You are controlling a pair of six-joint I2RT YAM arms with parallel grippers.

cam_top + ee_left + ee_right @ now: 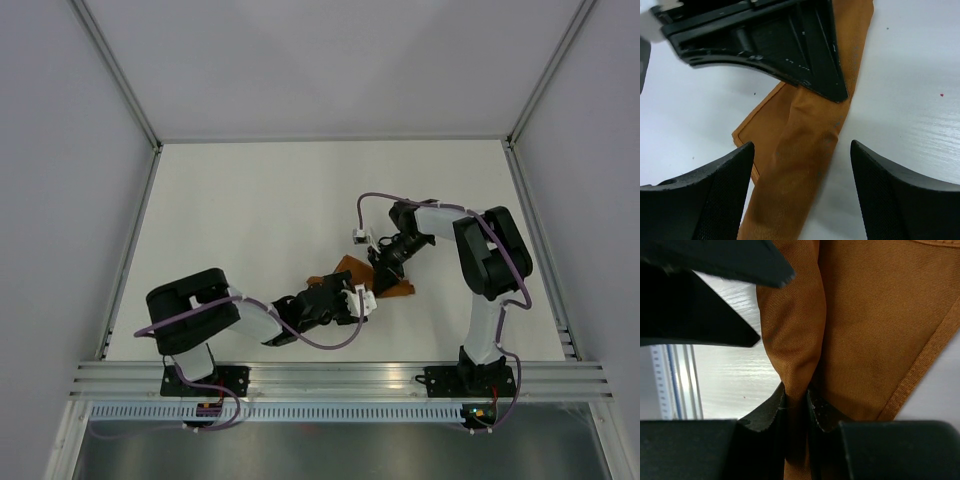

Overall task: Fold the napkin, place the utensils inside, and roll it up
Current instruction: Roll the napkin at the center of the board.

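Orange napkin (865,315) tight in the right claw (796,400), clear only from its wrist; left claw (802,145) wide, empty.

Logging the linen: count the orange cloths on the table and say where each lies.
1. The napkin lies bunched narrow near the middle of the table, the right jaws pinching it, the left jaws open astride it. Others could be hidden beneath them.

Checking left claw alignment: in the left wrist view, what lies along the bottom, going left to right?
One claw finger → napkin → table → other claw finger.
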